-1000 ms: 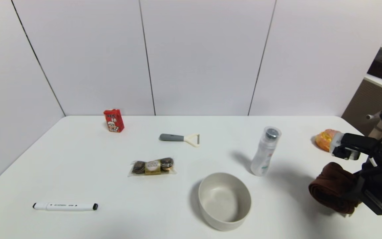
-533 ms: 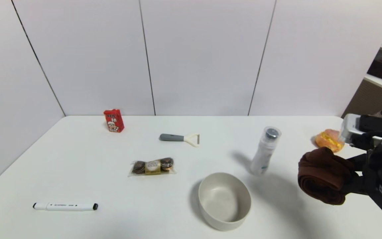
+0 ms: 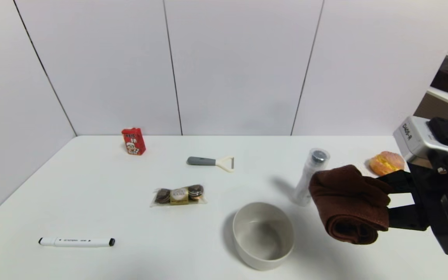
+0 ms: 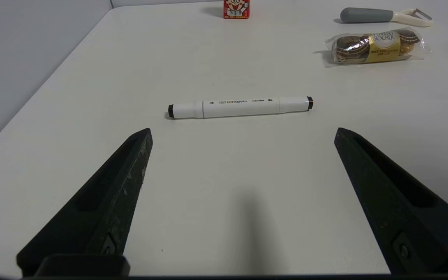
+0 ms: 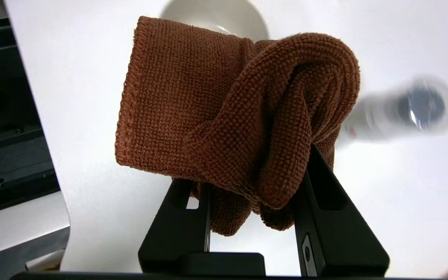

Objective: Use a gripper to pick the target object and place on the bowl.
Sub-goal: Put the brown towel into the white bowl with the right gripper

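Towel (image 3: pixel 348 204) carried left, clamped in right gripper (image 3: pixel 383 202), nearer bowl (image 3: pixel 263 235).

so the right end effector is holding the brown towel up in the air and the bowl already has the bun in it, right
Not quite. The right end effector does hold the brown towel in the air, but the bowl is empty; the bun lies on the table, as the head view shows.
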